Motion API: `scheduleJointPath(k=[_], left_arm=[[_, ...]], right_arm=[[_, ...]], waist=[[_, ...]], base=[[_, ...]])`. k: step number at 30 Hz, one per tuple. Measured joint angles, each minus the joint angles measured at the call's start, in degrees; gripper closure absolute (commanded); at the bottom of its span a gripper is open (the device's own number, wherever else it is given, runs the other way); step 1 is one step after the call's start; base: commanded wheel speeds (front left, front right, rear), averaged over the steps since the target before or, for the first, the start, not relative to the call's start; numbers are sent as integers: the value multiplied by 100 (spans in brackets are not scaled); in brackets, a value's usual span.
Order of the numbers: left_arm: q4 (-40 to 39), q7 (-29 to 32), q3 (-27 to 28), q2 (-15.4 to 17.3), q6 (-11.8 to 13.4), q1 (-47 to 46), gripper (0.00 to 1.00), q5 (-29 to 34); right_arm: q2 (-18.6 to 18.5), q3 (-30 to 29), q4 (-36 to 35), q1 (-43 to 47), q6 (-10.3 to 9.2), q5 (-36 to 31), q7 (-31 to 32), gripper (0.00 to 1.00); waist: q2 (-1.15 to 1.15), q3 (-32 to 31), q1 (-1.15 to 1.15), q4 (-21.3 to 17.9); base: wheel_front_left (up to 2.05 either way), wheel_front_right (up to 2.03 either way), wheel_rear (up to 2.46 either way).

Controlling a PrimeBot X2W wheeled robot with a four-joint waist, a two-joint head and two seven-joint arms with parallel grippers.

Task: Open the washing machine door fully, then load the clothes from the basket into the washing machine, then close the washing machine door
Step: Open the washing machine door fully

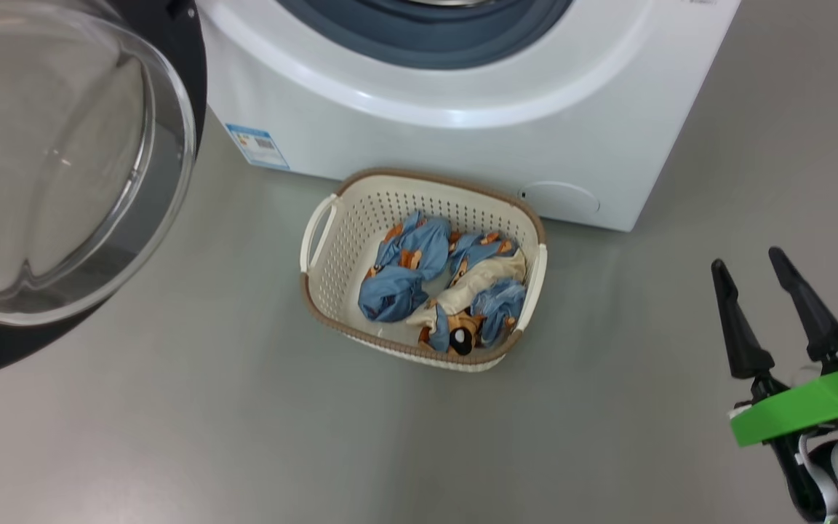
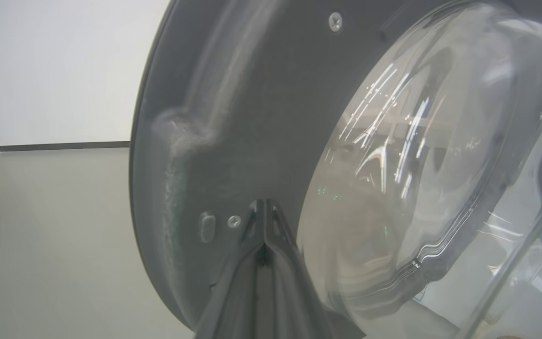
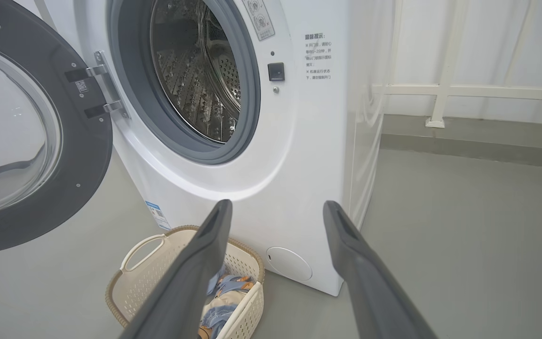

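A smooth grey floor [image 1: 172, 437] meets a plain white wall [image 2: 64, 66] along a dark baseboard strip [image 2: 64, 146].

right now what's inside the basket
The basket holds the clothes: crumpled light blue and cream pieces printed with orange-brown bears, bunched toward its right side. Its left part is bare. Anything under the pile is covered, so the number of pieces cannot be told.

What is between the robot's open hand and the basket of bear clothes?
Only bare grey floor lies between the right hand and the basket, as the head view shows.
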Motion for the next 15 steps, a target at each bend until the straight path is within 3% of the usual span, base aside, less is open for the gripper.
scheduleJointPath(k=[10,12,14,15], left_arm=[[-744,0,-569,-174,-62,777,98,-327],[-898,0,-799,-170,-62,943,67,-488],[-1034,0,-1053,-161,-62,1117,47,-677],[-1103,0,-1183,-161,-62,1216,16,-760]], right_arm=[[210,-7,35,415,0,14,0,0],[266,-5,34,456,0,14,1,0],[304,-10,26,506,0,14,1,0],[318,-11,25,529,0,14,0,0]], waist=[[0,-651,-1,-87],[0,-754,0,-118],[0,-835,-1,-164],[0,-865,-1,-196]], base=[[0,0,0],[0,0,0],[0,0,0],[0,0,0]])
